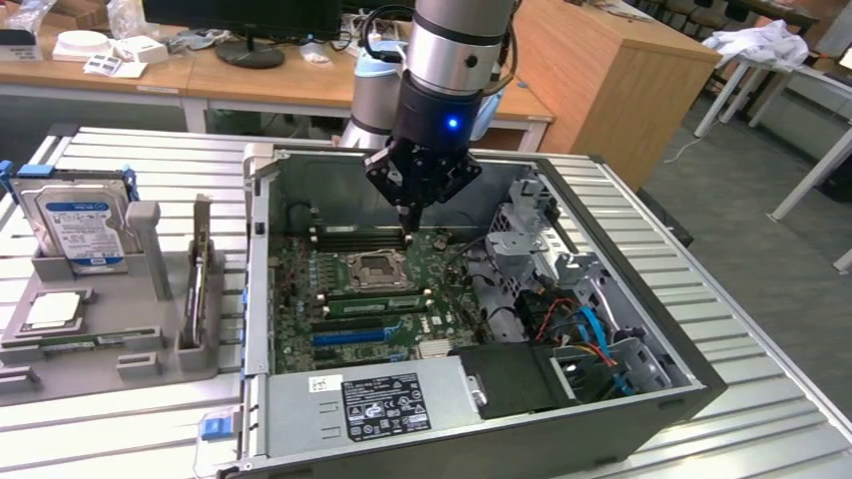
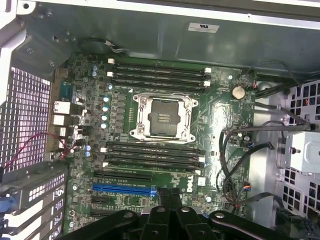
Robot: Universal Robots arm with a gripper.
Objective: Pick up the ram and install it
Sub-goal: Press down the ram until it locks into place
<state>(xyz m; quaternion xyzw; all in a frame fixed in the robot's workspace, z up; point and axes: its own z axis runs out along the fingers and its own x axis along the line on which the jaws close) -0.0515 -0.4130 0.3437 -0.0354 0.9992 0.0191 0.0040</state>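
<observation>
My gripper (image 1: 410,218) hangs over the open computer case, above the motherboard (image 1: 299,299) just behind the processor socket (image 1: 377,267). Its fingers are shut together with nothing between them. In the wrist view the shut gripper (image 2: 168,196) points at the board near the blue slot (image 2: 124,190). Black memory slots (image 2: 152,155) lie on both sides of the socket (image 2: 162,116). A long thin board that looks like the ram (image 1: 202,261) stands on edge in a grey holder outside the case, at the exterior view's left. A narrow green strip (image 1: 379,300) runs along the slots near the socket; I cannot tell whether it is a seated stick.
The grey holder rack (image 1: 150,249) also carries a blue-labelled hard drive (image 1: 80,225) and a square silver processor chip (image 1: 54,311). Inside the case, the drive cage (image 1: 533,225), loose cables (image 1: 586,329) and the power supply (image 1: 379,407) crowd the exterior view's right and front.
</observation>
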